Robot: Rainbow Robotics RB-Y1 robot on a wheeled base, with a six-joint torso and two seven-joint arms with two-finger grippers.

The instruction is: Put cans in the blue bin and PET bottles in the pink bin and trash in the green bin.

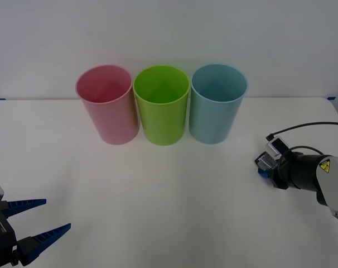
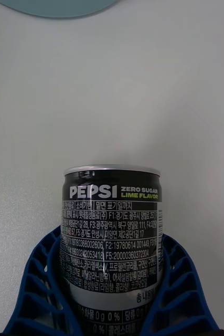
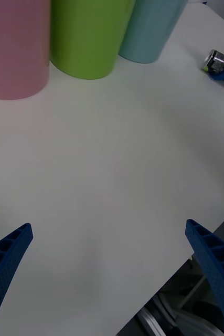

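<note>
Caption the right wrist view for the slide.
Right gripper with its blue jaws closed around a Pepsi can over the white table, blue bin ahead.

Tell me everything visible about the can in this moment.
The can is small and black with a silver rim, printed PEPSI ZERO SUGAR LIME FLAVOR in white and lime above fine white text. It looks like metal and undented. The right tool holds it, one blue ribbed finger on each side. The left wrist view shows it low over the white table, on the robot's right, short of the blue bin.
</note>
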